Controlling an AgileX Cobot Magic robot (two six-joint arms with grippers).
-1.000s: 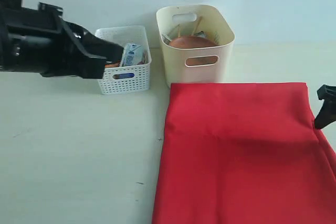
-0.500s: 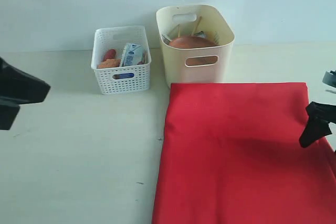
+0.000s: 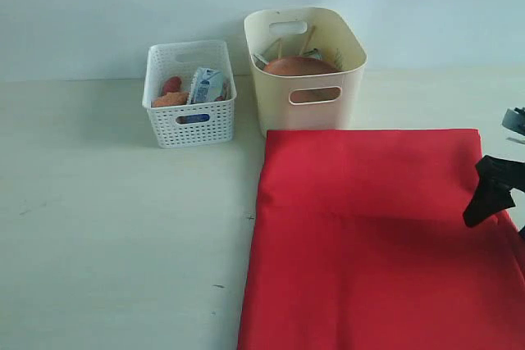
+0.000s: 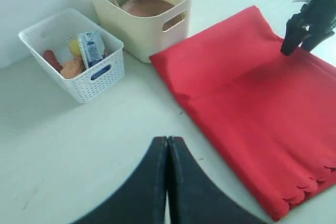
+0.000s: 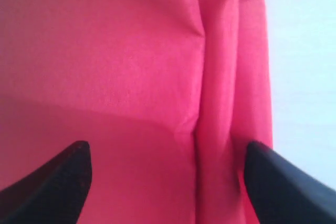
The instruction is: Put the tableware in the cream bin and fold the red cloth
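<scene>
The red cloth (image 3: 369,235) lies flat on the table, with a scalloped edge showing in the left wrist view (image 4: 310,190). Behind it stands the cream bin (image 3: 283,108), holding the tableware: a round brown plate (image 3: 297,65) and chopsticks (image 3: 309,37) show over the rim. My right gripper (image 3: 490,194) is open just above the cloth's right edge. In its own view the gripper (image 5: 168,156) straddles a raised crease in the cloth (image 5: 131,66). My left gripper (image 4: 168,140) is shut and empty over bare table, left of the cloth; it is out of the exterior view.
A white perforated basket (image 3: 191,120) stands left of the cream bin, holding a blue-and-white milk carton (image 3: 207,85) and some food. The wall runs close behind both bins. The table goes on to the right past the cloth.
My left arm has drawn back from beside the white basket and left the exterior view. My right gripper has come slightly inward and lower over the cloth's right edge, its jaws a little wider.
</scene>
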